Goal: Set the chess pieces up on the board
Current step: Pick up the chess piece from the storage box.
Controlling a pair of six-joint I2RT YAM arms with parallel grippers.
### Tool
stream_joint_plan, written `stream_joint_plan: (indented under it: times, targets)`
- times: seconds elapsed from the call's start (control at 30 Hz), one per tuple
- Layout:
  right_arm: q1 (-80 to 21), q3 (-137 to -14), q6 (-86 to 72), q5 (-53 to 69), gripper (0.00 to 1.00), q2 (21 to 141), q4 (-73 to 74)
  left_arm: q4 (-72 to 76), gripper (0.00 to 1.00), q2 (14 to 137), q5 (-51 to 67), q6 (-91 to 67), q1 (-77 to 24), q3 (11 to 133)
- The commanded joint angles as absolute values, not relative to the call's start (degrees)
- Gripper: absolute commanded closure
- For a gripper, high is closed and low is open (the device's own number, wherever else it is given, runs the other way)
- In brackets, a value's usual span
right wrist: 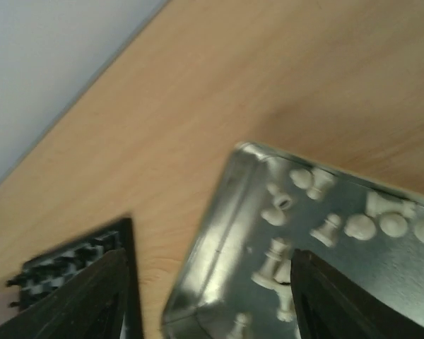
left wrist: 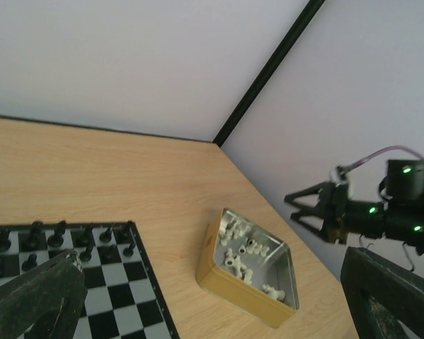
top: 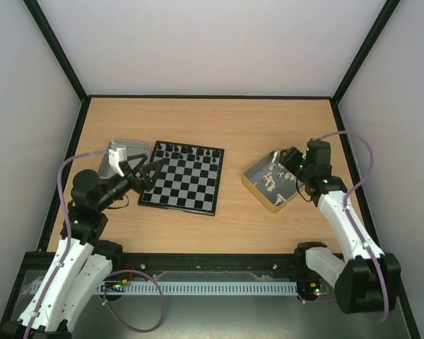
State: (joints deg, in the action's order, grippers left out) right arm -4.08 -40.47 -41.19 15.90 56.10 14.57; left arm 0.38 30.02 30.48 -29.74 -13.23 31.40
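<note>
The chess pieces (top: 271, 178) lie in the tin (top: 257, 191), right of the board (top: 184, 187).

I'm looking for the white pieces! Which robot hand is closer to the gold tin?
Right. The right gripper hangs over the tin; the left gripper is far off, at the board's left edge.

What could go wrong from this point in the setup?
The white pieces lie jumbled and close together in the tin; the open right gripper above them may pinch two or knock one aside.
The open left gripper hovers at the left edge of the board; a bump could topple the black pieces.
</note>
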Motion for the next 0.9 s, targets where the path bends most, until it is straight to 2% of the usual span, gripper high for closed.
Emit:
stream_joint_plan:
  times: [0.0,0.23,0.4,0.7,0.87]
  targets:
    - [-3.78,-41.67,-36.86,12.19,0.41,62.41,20.15,11.19,0.0,31.64,30.07,-31.61,-13.43,31.77]
    - [-6.41,-46.4,-34.74,8.17,0.54,77.21,18.49,15.64,0.0,34.41,30.57,-28.75,-13.56,34.32]
    - [-9.17,-52.42,-33.51,6.15,0.68,86.63,18.35,14.52,0.0,35.11,28.14,-25.27,-14.38,34.6]
    - [-11.12,-58.61,-33.67,2.43,0.74,97.3,19.61,13.88,0.0,34.43,27.6,-24.34,-14.37,34.73]
    - [-11.75,-59.16,-33.49,2.62,0.82,99.86,20.63,13.89,0.0,34.32,27.51,-24.25,-14.48,34.61]
